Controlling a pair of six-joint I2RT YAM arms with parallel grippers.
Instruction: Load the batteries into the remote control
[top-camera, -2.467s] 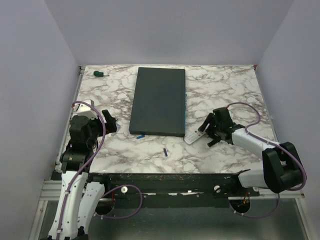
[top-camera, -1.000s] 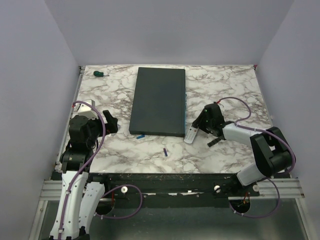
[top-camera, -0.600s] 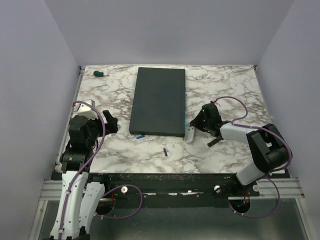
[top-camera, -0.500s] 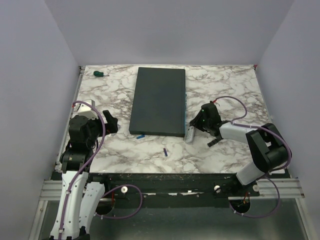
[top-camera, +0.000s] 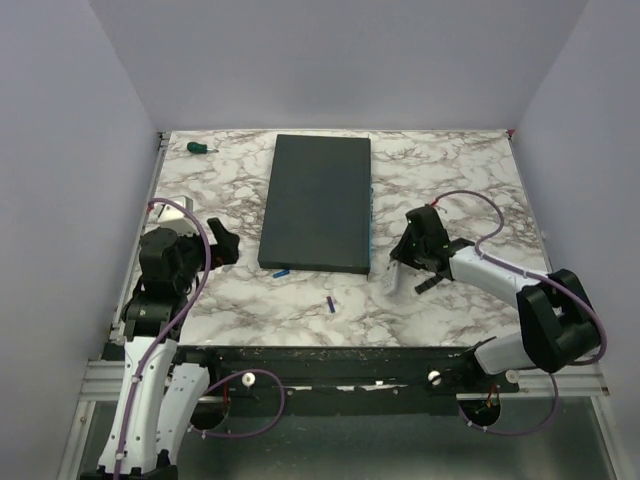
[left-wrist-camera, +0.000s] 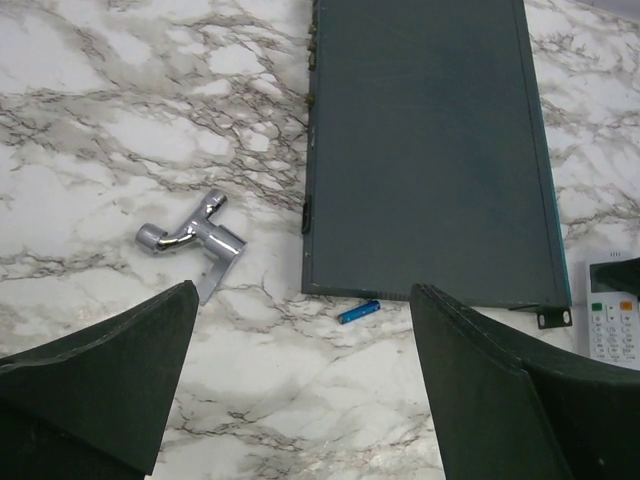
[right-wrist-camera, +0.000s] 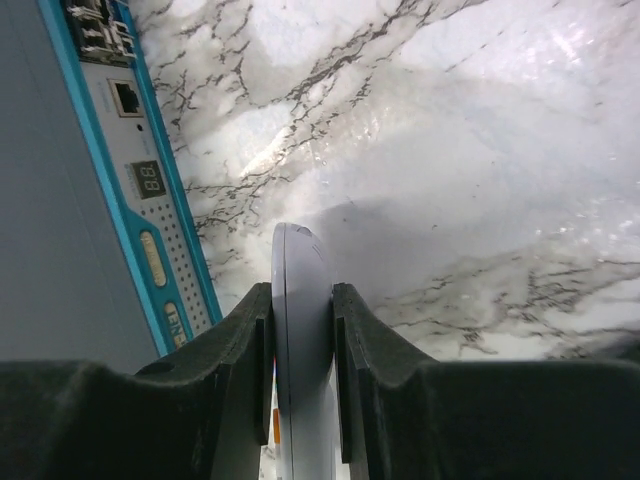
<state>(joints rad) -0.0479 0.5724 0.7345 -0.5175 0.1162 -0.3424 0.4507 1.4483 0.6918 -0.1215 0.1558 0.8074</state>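
The white remote control (top-camera: 396, 279) stands on its edge just right of the slab's near corner, with my right gripper (top-camera: 407, 262) shut on it. In the right wrist view its thin rounded body (right-wrist-camera: 301, 300) is pinched between both pads. It also shows in the left wrist view as the remote control (left-wrist-camera: 612, 322), face with buttons visible. A blue battery (top-camera: 281, 271) lies at the slab's near edge, the same battery (left-wrist-camera: 358, 312) lying ahead of my left gripper (left-wrist-camera: 303, 300). A purple-blue battery (top-camera: 330, 304) lies nearer the front. My left gripper (top-camera: 220, 243) is open and empty at the left.
A large dark grey slab (top-camera: 318, 200) fills the table's middle, its teal-edged port side (right-wrist-camera: 150, 240) close to the remote. A small silver metal tap (left-wrist-camera: 193, 240) lies left of the slab. A green-handled screwdriver (top-camera: 200, 148) rests at the far left corner.
My right gripper closed on the remote, turned it up onto its edge and drew it slightly right, away from the slab. The left gripper shifted a little.
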